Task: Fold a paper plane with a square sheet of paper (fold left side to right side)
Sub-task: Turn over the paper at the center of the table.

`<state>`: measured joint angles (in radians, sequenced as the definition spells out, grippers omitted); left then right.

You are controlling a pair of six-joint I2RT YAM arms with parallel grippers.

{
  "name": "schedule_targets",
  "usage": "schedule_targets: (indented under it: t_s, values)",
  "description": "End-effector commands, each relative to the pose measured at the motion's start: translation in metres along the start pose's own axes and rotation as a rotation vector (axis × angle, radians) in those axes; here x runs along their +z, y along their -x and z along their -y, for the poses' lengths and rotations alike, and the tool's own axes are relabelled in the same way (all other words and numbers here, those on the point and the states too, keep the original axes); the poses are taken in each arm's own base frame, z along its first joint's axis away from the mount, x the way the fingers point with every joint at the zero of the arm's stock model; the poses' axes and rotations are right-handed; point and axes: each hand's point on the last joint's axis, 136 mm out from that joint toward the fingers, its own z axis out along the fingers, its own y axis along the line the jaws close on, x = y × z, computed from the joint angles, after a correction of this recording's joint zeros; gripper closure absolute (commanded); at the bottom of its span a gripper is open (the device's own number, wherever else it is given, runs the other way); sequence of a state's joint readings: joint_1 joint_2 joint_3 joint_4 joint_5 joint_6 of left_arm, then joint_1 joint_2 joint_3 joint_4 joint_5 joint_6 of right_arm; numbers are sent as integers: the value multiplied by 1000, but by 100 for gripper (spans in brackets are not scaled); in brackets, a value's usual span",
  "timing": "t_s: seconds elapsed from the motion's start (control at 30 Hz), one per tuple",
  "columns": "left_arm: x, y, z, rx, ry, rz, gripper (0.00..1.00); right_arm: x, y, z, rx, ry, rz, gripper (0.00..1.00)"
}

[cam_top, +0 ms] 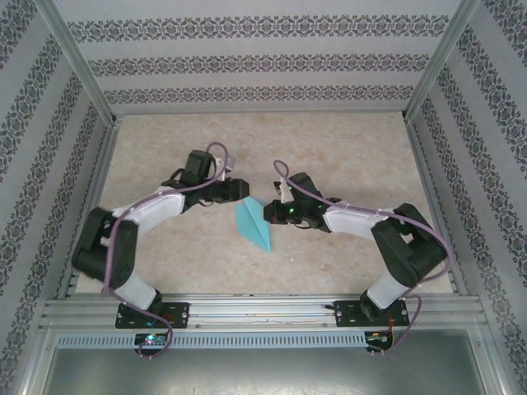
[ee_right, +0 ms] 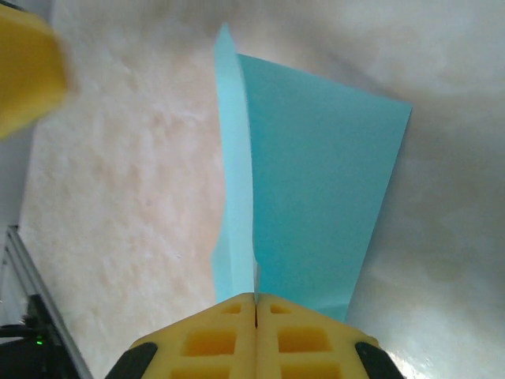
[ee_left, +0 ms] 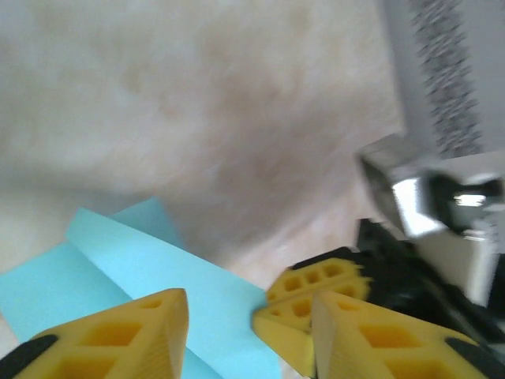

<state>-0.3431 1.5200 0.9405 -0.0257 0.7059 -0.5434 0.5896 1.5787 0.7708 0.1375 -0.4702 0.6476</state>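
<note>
Right tool, seen from its wrist, pinches the paper plane.

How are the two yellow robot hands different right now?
The left yellow-fingered gripper has its fingers spread apart; the right yellow-fingered gripper has its fingers pressed together. The left grips nothing, while the right pinches the folded turquoise-blue paper. Both have blocky yellow fingers and meet at the paper.

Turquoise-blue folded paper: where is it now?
In the top view, the turquoise-blue folded paper is held centrally above the beige table between the grippers: right gripper shut on its right edge, left gripper open by its far corner.
</note>
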Motion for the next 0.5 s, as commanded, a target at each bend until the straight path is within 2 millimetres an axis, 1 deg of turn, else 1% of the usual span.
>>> schedule_targets:
  t_s: [0.0,0.07,0.13,0.2,0.27,0.33,0.47]
  values:
    - [-39,12,13,18,-16,92,50,-28,20,-18,-64,74,103,100]
    - [-59,19,28,32,-63,153,45,-51,33,-32,-98,126,187,100]
    - [-73,21,45,41,-144,187,39,-73,46,-45,-136,185,271,100]
    - [-82,21,63,43,-239,181,38,-95,57,-62,-183,253,354,100]
    - [-87,19,78,35,-320,159,39,-117,66,-81,-237,322,424,100]
    - [-91,19,90,26,-394,154,43,-133,68,-99,-282,372,454,100]
    - [-89,16,102,16,-473,138,47,-152,68,-127,-338,461,475,100]
